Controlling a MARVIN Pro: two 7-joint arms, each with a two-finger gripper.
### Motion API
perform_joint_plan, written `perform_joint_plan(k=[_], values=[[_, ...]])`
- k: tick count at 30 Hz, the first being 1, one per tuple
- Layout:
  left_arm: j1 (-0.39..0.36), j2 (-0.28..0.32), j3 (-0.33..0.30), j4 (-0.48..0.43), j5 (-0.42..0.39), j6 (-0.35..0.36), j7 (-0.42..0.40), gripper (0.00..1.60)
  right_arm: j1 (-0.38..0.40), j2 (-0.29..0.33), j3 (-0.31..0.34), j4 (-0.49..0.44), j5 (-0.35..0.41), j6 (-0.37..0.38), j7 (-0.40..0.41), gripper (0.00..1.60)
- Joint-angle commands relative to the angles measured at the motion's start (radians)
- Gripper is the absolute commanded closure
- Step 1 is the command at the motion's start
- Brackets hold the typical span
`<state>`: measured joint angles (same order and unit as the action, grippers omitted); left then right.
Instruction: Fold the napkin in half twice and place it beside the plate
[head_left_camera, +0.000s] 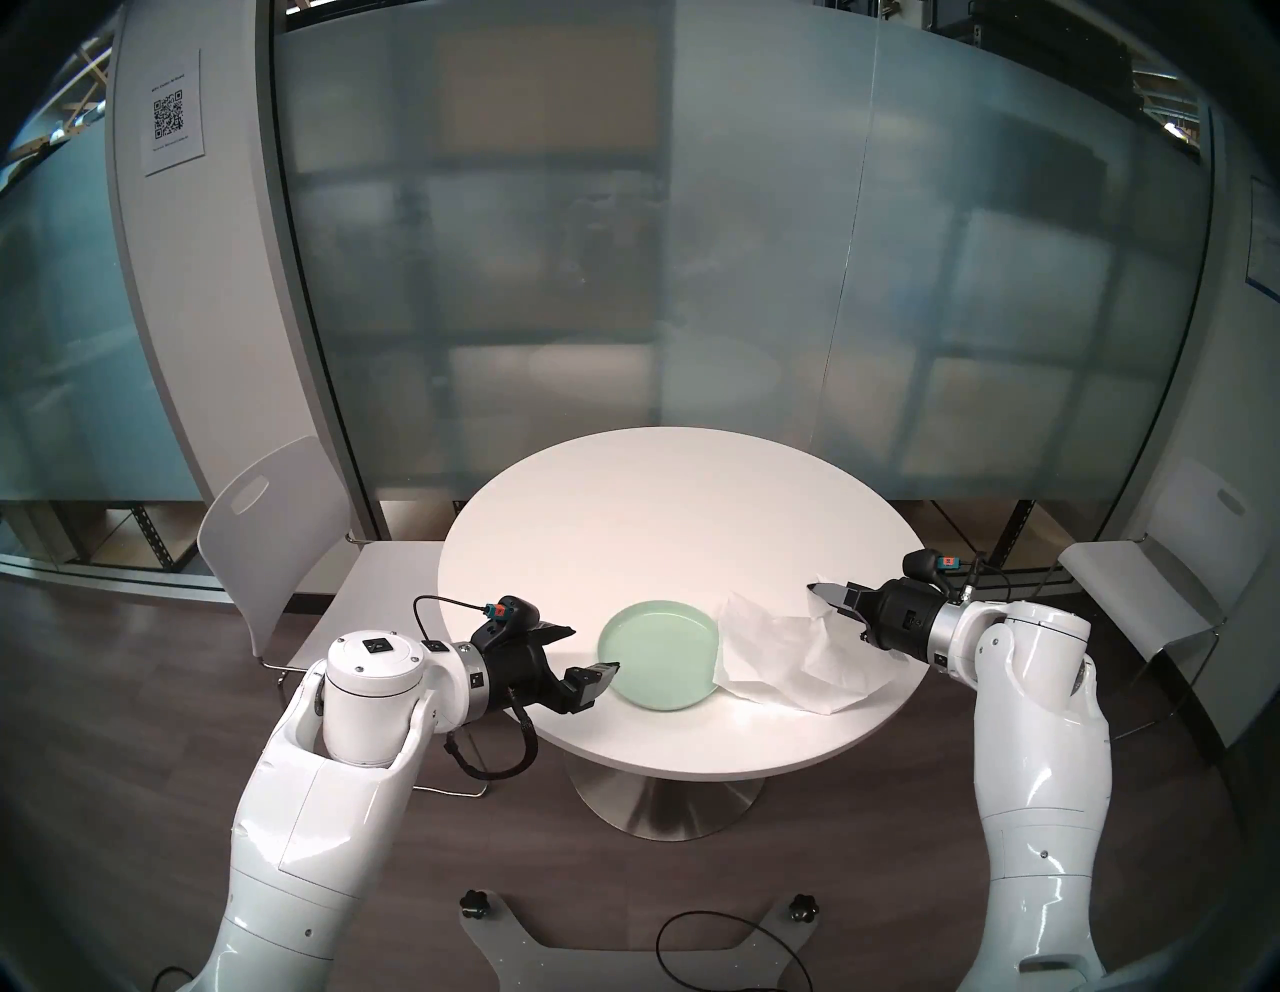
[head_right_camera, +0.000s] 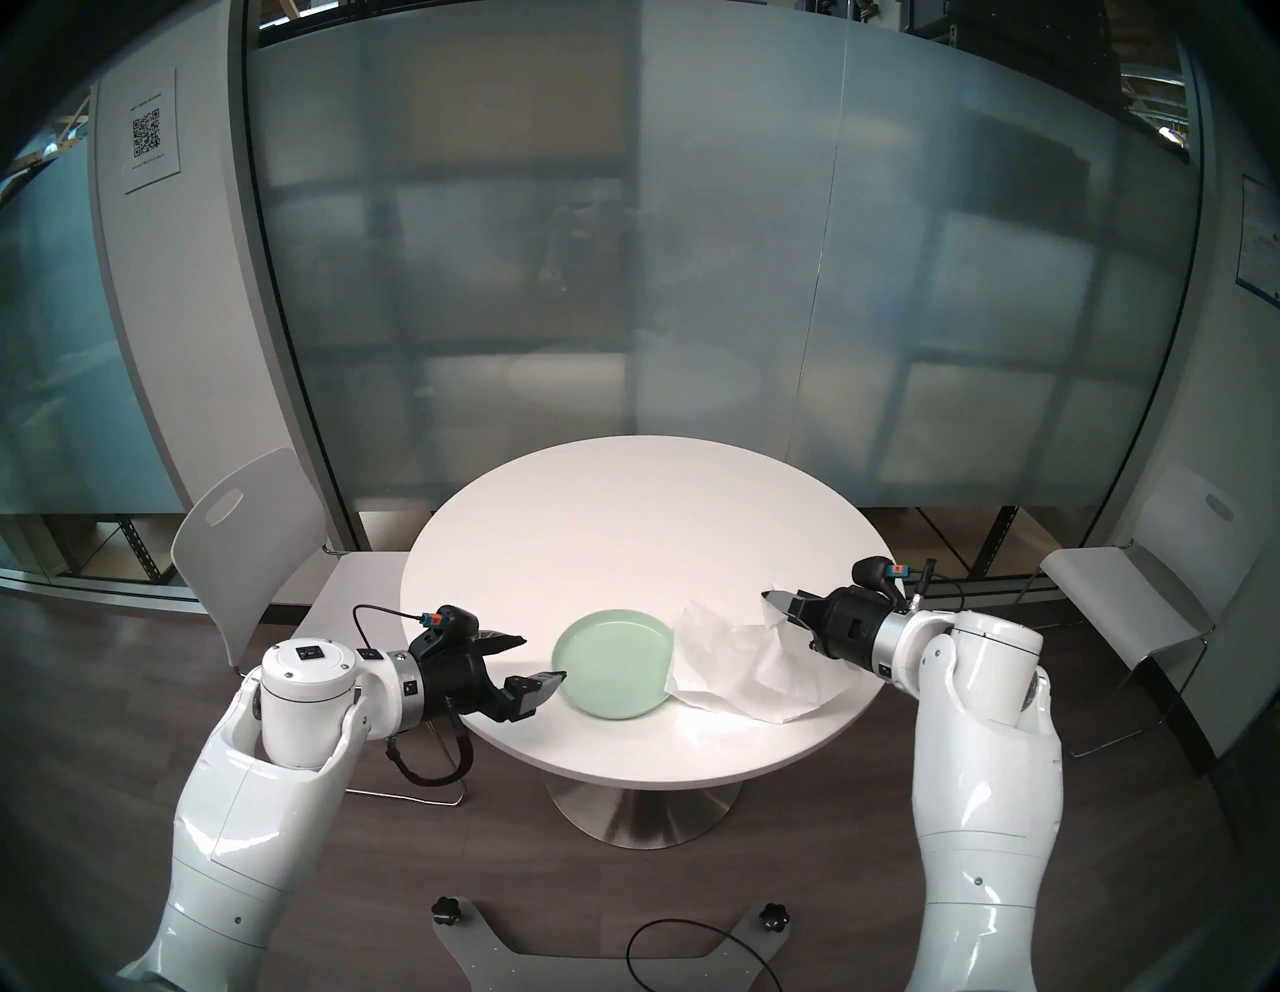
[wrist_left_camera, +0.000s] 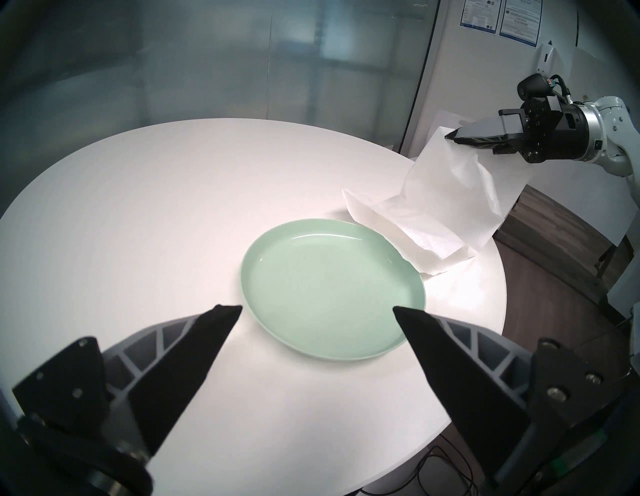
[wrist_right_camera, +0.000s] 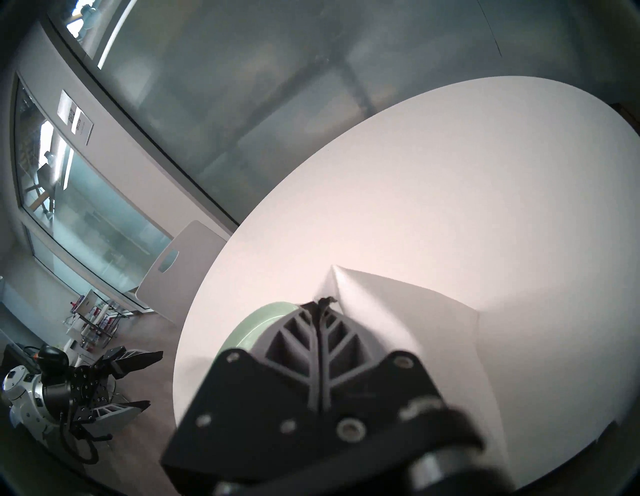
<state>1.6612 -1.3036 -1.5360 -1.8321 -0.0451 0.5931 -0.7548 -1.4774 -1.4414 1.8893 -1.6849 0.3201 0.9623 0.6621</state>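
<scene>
The pale green plate (head_left_camera: 654, 654) sits near the front of the round white table (head_left_camera: 658, 512). Just right of it lies the white napkin (head_left_camera: 776, 651), creased and partly raised, its near-left edge touching the plate's rim. My right gripper (head_left_camera: 821, 590) is shut on an upper corner of the napkin (wrist_left_camera: 443, 194) and holds that part above the table; the rest drapes down to the tabletop by the right edge. My left gripper (head_left_camera: 594, 650) hovers open at the plate's left rim, holding nothing. In the left wrist view, its fingers (wrist_left_camera: 207, 332) flank the plate (wrist_left_camera: 332, 291).
One white chair (head_left_camera: 277, 526) stands left of the table and another (head_left_camera: 1143, 582) stands to the right. A frosted glass wall runs behind. On the floor in front lie a grey base plate (head_left_camera: 554, 949) and a black cable (head_left_camera: 734, 949).
</scene>
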Motion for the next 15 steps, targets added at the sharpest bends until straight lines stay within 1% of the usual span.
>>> perform_joint_plan(k=[1,5,15], values=[[0.017,-0.001,-0.016,-0.038,-0.009,-0.003,0.0,0.0,0.09,-0.021,-0.049,0.035,0.021,-0.002,-0.02,1.6],[0.028,0.0,-0.024,-0.045,-0.011,-0.004,0.002,0.0,0.105,-0.025,-0.071,0.055,0.03,-0.002,-0.026,1.6],[0.046,-0.002,-0.033,-0.06,-0.014,-0.006,0.005,0.0,0.116,-0.02,-0.102,0.077,0.063,-0.002,-0.048,1.6]])
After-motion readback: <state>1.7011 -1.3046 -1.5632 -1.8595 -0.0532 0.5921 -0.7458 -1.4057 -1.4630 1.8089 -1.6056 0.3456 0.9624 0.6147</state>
